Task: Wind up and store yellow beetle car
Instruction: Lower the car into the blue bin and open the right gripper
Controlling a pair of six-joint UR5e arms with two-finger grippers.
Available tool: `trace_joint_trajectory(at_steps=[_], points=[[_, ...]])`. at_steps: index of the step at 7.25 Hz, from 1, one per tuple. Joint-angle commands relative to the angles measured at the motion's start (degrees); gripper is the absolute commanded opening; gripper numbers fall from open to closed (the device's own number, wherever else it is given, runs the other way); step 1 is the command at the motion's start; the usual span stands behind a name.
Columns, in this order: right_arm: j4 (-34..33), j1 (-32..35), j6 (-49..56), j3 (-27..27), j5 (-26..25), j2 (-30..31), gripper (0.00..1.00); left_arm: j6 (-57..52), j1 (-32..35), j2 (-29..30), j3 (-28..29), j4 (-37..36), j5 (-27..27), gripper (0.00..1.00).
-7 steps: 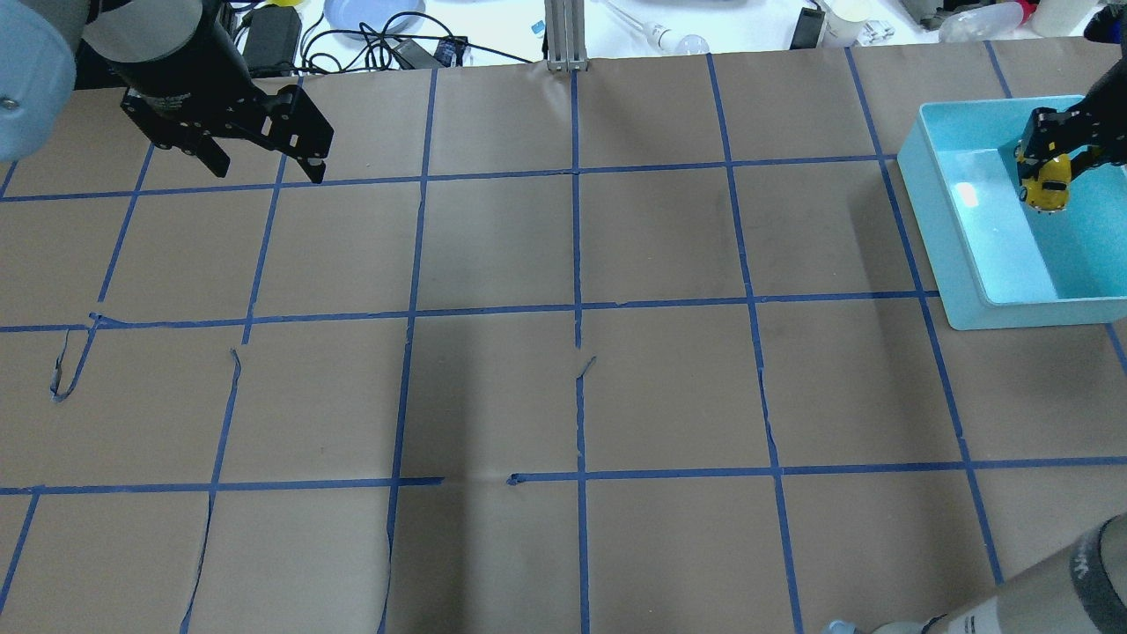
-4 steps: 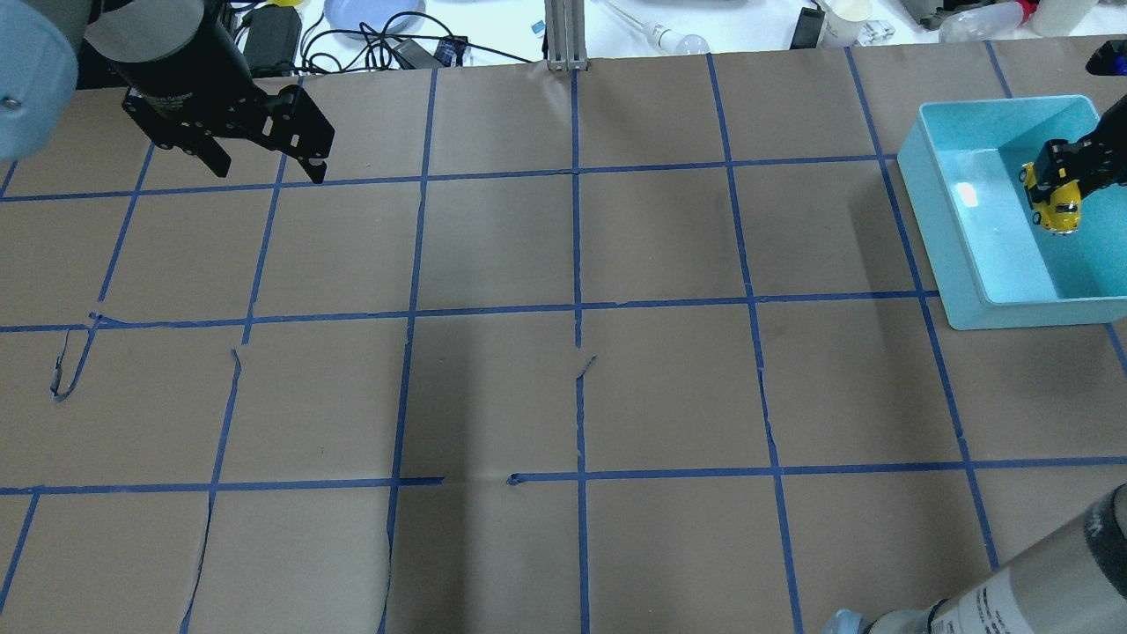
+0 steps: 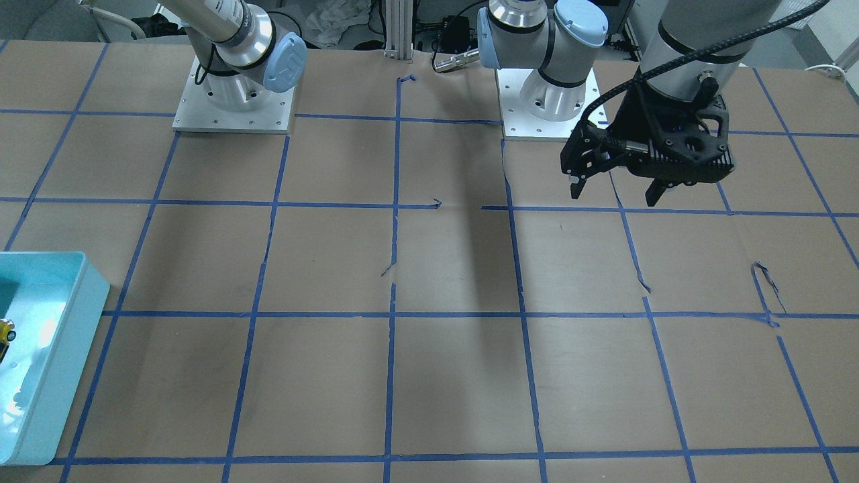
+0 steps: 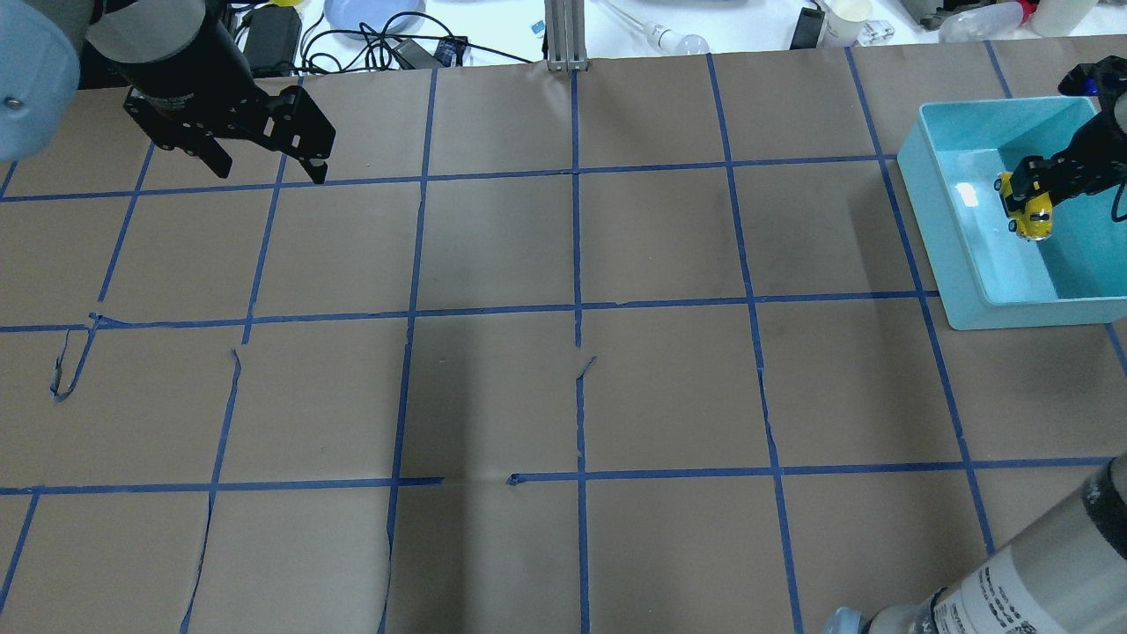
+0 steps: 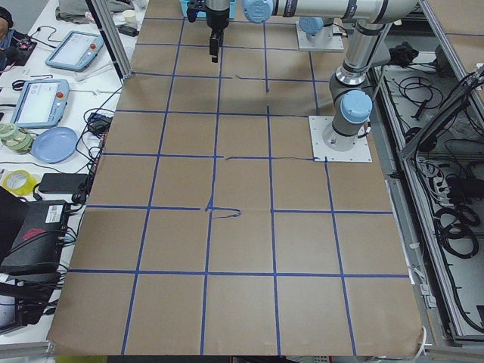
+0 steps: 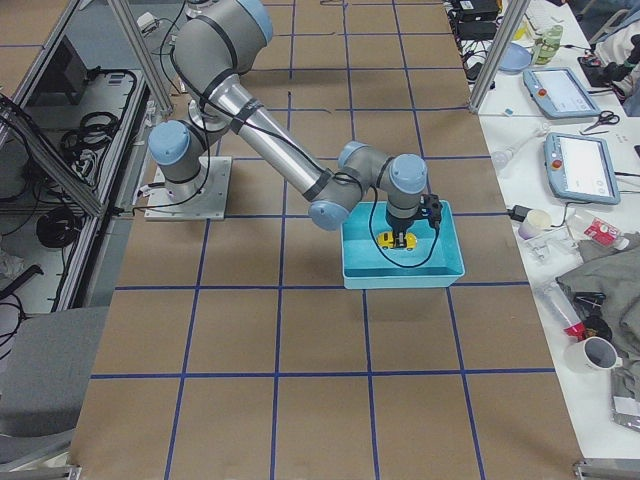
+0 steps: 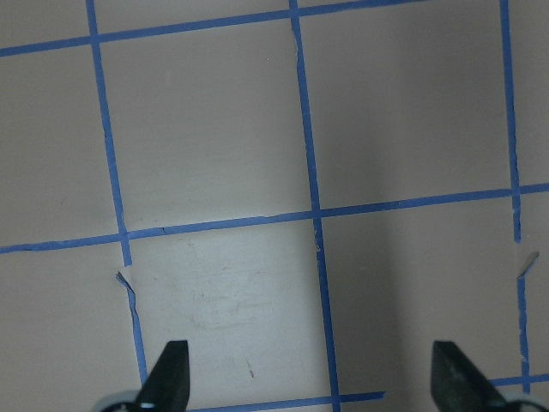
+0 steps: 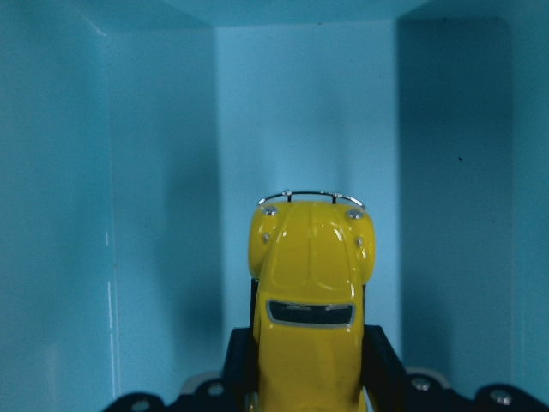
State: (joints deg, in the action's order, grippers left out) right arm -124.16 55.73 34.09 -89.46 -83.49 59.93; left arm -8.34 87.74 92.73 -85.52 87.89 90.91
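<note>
The yellow beetle car [image 8: 311, 283] is held between the jaws of my right gripper [image 8: 311, 369], nose pointing away from the wrist camera. It hangs inside the teal bin [image 4: 933, 211] at the table's right end, near the bin's middle. The car also shows in the overhead view [image 4: 1030, 216] under the right gripper [image 4: 1023, 195], in the right-side view [image 6: 396, 240] and at the edge of the front view [image 3: 5, 332]. My left gripper [image 4: 268, 172] is open and empty, hovering over the far-left paper; it also shows in the front view [image 3: 614, 196] and the left wrist view [image 7: 311, 378].
Brown paper with a blue tape grid covers the table; some tape strips are peeling [image 4: 66, 374]. An aluminium post [image 4: 563, 35], cables and a blue plate [image 4: 370, 13] lie beyond the far edge. Both arm bases [image 3: 231, 94] stand at the robot's side.
My right gripper has carried the car inside the bin, first toward the near side, then toward the bin's left wall, turning it. The left gripper has not moved.
</note>
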Motion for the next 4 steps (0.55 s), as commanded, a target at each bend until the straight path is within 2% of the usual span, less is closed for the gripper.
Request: trace_joint_trajectory(at_steps=[1, 2, 4], points=[[-2.1, 0.0, 0.9, -1.2, 0.3, -1.2, 0.49, 0.1, 0.1, 0.0, 0.0, 0.0, 0.1, 1.00], [-3.4, 0.0, 1.3, -1.2, -0.3, -2.6, 0.55, 0.1, 0.1, 0.1, 0.0, -0.1, 0.1, 1.00], [-3.5, 0.0, 0.7, -1.3, -0.2, -2.6, 0.77, 0.1, 0.1, -0.1, 0.1, -0.1, 0.0, 1.00]])
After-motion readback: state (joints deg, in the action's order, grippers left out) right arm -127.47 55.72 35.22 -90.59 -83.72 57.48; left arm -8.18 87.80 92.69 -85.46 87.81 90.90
